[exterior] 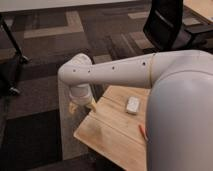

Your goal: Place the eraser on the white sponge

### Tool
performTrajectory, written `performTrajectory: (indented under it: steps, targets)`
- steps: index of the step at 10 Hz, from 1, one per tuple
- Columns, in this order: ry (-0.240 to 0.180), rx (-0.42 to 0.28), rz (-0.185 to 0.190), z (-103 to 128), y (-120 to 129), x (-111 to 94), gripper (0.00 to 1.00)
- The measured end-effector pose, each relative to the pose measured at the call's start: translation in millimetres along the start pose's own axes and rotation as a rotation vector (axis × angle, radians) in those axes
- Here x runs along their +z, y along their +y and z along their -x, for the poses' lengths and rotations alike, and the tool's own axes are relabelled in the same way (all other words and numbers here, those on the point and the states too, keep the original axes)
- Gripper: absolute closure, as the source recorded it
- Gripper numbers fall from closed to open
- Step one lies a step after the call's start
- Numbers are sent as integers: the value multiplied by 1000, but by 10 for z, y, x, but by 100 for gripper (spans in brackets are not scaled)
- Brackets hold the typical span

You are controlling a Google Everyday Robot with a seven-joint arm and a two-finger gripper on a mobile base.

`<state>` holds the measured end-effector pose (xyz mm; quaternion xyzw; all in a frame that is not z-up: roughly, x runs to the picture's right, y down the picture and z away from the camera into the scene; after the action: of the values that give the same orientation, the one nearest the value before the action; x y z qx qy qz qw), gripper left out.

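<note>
Far left: one dark wheeled frame (pixel 11 55) on grey patterned carpet (pixel 45 30).

Left of centre: one gripper (pixel 81 106), hanging off the arm's bent wrist, high above the table's left corner. Jaw state: part open.

Centre, near: one pale wooden table (pixel 107 135), set corner-on.

On the table, right of centre: one white sponge (pixel 132 105), lying flat, well apart from the gripper. Nothing rests on it.

Nearer and right of the sponge: one orange stick (pixel 142 132), partly hidden by the arm.

Eraser: cannot be made out anywhere.

One white arm (pixel 120 72) runs from the right foreground to the wrist.

Far right: one black office chair (pixel 165 25).
</note>
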<state>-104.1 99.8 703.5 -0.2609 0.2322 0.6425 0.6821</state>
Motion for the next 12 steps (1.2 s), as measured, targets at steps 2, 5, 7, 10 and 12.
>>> performTrajectory:
  steps: [2, 5, 7, 10, 12]
  targets:
    - [-2, 16, -6, -40, -133, -28, 35]
    - [-28, 56, -45, -193, -798, -205, 35]
    - [-23, 49, -70, -421, -1703, -325, 35]
    - [4, 94, -71, -680, -2363, -382, 35]
    - [4, 91, -70, -674, -2346, -384, 35]
